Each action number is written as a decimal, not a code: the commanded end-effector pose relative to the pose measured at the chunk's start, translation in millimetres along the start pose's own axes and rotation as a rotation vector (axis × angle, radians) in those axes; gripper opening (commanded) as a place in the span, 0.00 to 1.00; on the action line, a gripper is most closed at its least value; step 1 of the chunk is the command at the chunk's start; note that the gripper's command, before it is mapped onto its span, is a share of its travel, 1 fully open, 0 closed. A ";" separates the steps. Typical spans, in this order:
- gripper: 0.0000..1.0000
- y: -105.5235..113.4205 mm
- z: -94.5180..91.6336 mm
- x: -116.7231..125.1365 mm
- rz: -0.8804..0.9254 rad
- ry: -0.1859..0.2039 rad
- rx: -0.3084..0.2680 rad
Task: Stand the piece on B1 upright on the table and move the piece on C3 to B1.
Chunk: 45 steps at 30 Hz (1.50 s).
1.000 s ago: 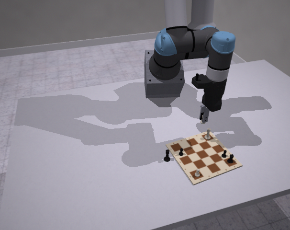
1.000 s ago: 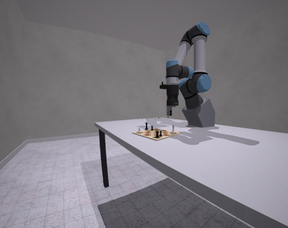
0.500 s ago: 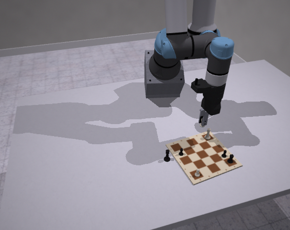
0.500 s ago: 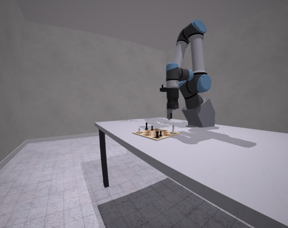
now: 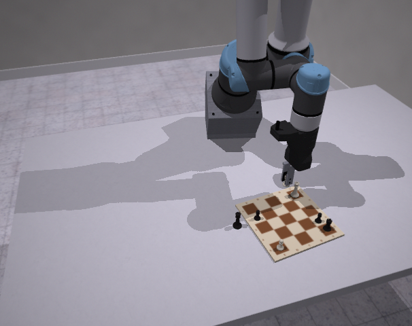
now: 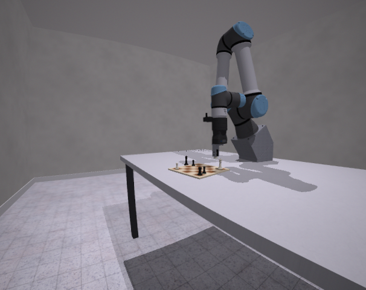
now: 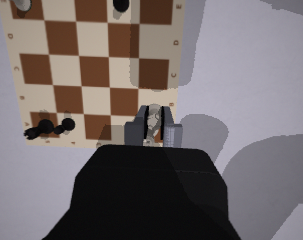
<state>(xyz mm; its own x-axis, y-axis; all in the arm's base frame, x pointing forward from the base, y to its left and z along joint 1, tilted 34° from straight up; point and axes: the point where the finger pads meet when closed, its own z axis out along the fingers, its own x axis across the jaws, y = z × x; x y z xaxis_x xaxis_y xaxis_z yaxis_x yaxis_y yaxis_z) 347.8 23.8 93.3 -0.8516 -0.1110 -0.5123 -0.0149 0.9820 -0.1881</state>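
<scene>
The small chessboard lies on the table and also shows in the wrist view. My gripper hangs just behind the board's far corner, a little above the table. It is shut on a small pale piece, which shows between the fingers in the wrist view. A tall white piece stands upright on the far corner square, close in front of the fingers. A black piece stands upright on the table beside the board's left edge.
On the board stand a black pawn at the left edge, a black pawn and a taller black piece at the right, and a white pawn at the near corner. The arm's base block stands behind.
</scene>
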 end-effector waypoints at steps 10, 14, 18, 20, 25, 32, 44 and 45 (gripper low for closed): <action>0.00 -0.5 26.9 -1.4 0.001 -0.008 0.007; 0.00 -0.7 31.2 -2.2 0.001 -0.009 0.007; 0.00 -1.0 36.2 -2.5 0.001 -0.010 0.008; 0.00 -1.1 38.2 -2.7 0.001 -0.010 0.008; 0.00 -1.3 42.0 -3.2 0.002 -0.011 0.008; 0.00 -1.4 44.1 -3.5 0.002 -0.011 0.008; 0.00 -1.6 44.5 -4.0 0.002 -0.013 0.008; 0.00 -1.6 44.5 -4.0 0.002 -0.013 0.008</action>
<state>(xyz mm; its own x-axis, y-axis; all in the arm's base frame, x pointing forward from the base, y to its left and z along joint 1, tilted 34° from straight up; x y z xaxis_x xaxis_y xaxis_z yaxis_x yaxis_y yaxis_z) 374.2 16.4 57.9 -0.8458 -0.1120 -0.5216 -0.0108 0.9811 -0.1933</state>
